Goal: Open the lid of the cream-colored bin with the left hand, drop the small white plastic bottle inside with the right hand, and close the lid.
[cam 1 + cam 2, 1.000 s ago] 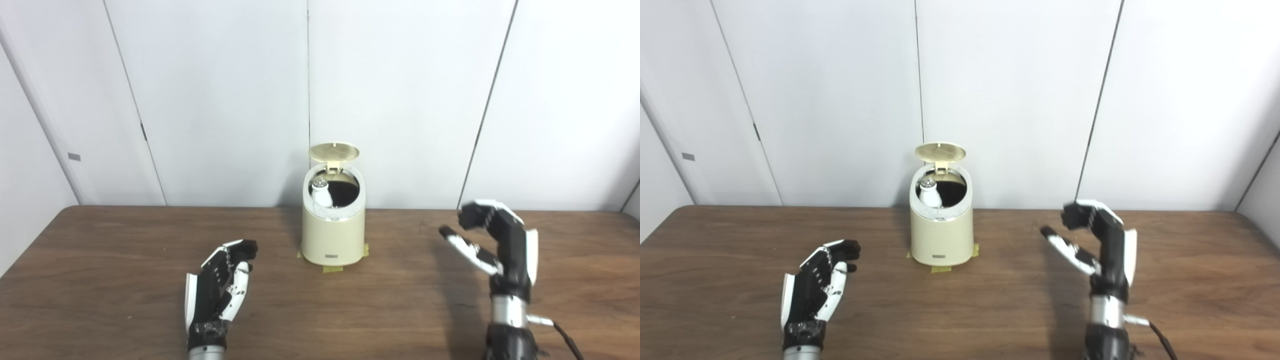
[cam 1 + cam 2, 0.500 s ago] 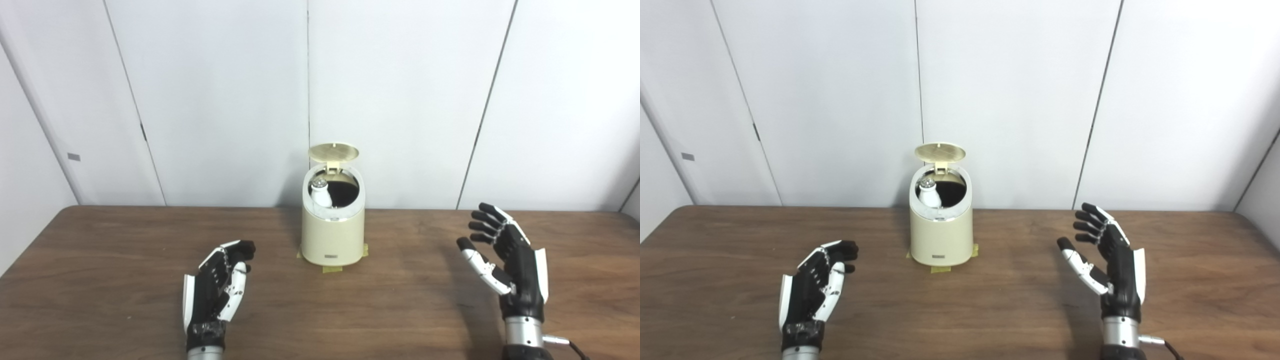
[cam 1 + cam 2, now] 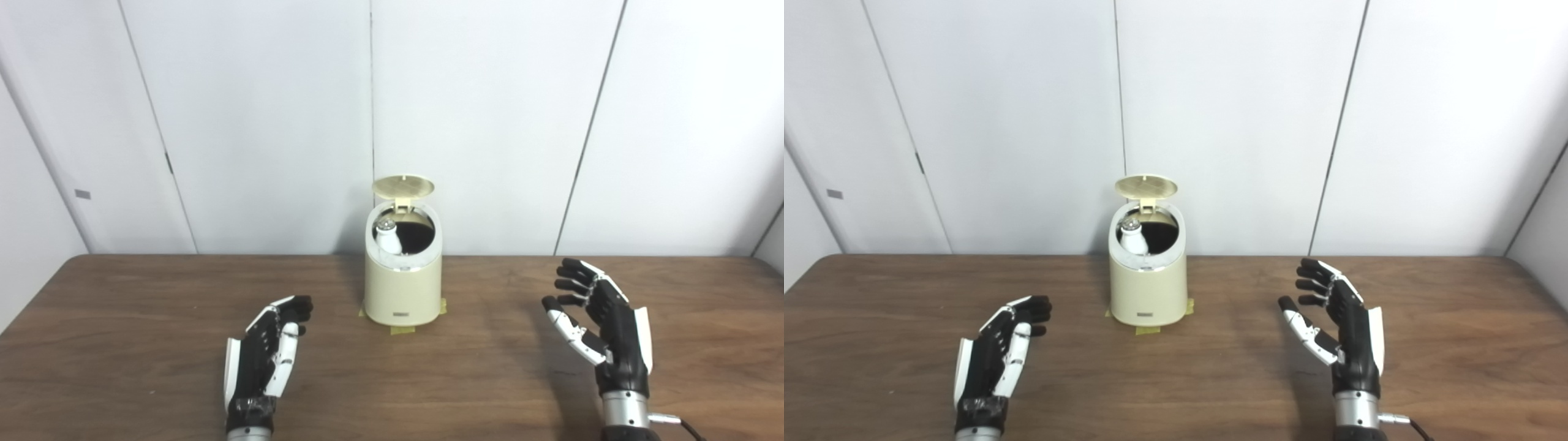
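Bottle (image 3: 388, 236) inside bin (image 3: 402, 294), lid (image 3: 403, 186) up.

text: none readable | bin (image 3: 402, 294): small dark label low on its front, just above the tape, lettering too small to make out | wall plate (image 3: 82, 194): grey, far left of the bin, no legible marking

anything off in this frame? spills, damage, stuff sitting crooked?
Nothing spilled or damaged. One oddity: the white bottle stands propped against the left inner wall of the cream bin, its cap up near the rim, not dropped out of sight. The lid is up. Yellow tape pokes out under the base. Both robot hands, left and right, are open and empty.
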{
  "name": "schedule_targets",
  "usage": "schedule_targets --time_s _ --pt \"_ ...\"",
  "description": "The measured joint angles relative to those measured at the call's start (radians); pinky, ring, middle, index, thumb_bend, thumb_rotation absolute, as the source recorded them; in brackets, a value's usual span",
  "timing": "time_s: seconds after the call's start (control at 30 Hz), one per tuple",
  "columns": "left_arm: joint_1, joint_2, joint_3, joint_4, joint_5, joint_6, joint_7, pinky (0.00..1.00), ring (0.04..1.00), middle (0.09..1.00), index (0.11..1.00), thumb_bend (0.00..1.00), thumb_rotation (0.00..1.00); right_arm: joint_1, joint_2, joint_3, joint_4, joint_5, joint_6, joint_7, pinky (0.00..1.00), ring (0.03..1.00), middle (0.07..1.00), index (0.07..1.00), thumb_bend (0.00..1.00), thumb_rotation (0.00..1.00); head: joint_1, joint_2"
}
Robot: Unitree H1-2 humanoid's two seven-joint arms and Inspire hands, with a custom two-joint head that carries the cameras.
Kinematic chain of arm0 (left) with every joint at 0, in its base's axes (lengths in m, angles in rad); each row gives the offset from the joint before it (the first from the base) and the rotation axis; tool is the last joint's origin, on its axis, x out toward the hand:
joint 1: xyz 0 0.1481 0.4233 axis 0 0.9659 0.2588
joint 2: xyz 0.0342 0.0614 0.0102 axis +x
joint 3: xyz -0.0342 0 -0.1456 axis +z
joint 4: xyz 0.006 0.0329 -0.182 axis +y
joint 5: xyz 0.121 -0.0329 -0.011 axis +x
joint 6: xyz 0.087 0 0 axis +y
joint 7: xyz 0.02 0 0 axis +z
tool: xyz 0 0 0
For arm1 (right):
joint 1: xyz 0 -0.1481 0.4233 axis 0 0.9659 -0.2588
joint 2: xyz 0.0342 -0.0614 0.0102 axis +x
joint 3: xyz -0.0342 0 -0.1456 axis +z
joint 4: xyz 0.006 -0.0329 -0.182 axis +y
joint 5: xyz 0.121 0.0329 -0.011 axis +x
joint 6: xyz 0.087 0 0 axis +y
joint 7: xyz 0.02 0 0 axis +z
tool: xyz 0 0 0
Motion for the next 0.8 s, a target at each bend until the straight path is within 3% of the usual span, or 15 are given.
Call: schedule_targets --time_s 0.17,0.37,0.47,0.57,0.67,0.8 --pt "-0.021 0.065 0.008 -0.102 0.055 0.087 -0.04 0.78 0.804 0.785 0.792 0.55 1.0 0.004 0.006 -0.014 0.0 -0.004 -0.001 -0.003 0.55 0.652 0.685 0.677 0.24 0.13 0.009 0.003" --pt "-0.232 0.106 0.006 -0.233 0.132 0.212 -0.097 0.84 0.83 0.809 0.824 0.62 1.0 0.0 0.015 -0.015 0.007 -0.012 -0.006 -0.003 0.56 0.654 0.687 0.679 0.24 0.18 0.012 0.0" --pt "-0.312 0.119 -0.001 -0.277 0.17 0.279 -0.135 0.82 0.819 0.809 0.819 0.69 1.0 -0.007 0.018 -0.018 0.012 -0.023 -0.006 -0.008 0.55 0.651 0.685 0.678 0.24 0.17 0.012 -0.002" --pt "-0.376 0.115 -0.013 -0.282 0.214 0.363 -0.169 0.86 0.857 0.832 0.833 0.82 1.0 -0.008 0.018 -0.021 0.017 -0.025 -0.006 -0.01 0.55 0.655 0.689 0.681 0.24 0.17 0.014 0.002" --pt "-0.435 0.127 -0.043 -0.314 0.288 0.472 -0.236 0.96 0.926 0.864 0.854 0.89 1.0 -0.008 0.018 -0.021 0.021 -0.02 -0.008 -0.006 0.55 0.654 0.689 0.679 0.24 0.16 0.014 0.002" --pt "-0.543 0.156 -0.094 -0.32 0.347 0.565 -0.339 1.0 0.997 0.93 0.864 0.92 1.0 -0.01 0.018 -0.019 0.026 -0.021 -0.011 -0.003 0.55 0.652 0.688 0.68 0.24 0.15 0.009 0.005"
